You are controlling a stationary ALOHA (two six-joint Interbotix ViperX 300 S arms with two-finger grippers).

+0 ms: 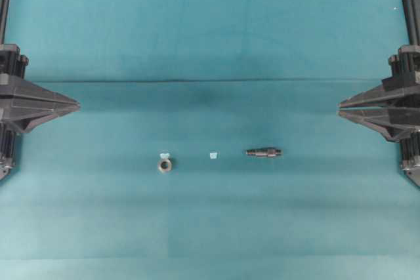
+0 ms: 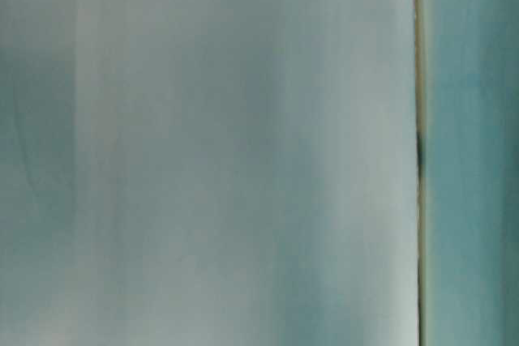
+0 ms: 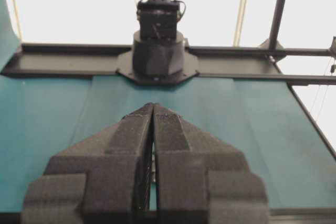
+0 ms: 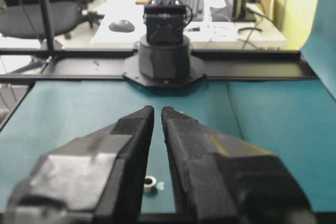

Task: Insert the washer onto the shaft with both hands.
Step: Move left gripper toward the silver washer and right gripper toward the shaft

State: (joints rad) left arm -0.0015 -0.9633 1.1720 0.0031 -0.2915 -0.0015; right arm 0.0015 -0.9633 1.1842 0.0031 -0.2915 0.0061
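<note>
Currently both pincers are seen empty, the left closed and the right slightly open, at the sides of the teal tabletop (image 1: 210, 37), tips facing inward. Nearest the left pincer (image 1: 77, 103) the washer (image 1: 164, 164) is laid flat, well apart from it. Farther across, nearer the right pincer (image 1: 340, 107), the shaft (image 1: 263, 153) is laid lengthwise.

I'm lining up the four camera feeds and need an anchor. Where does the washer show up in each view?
Overhead exterior: the washer lies left of centre on the teal mat, left of a pale tape scrap.
Table-level exterior: not in it; only a blurred pale surface.
Left wrist: not in it.
Right wrist: at the bottom, seen in the gap between the fingers.
Shared landmark: the teal mat, seen in overhead and both wrist views.
</note>
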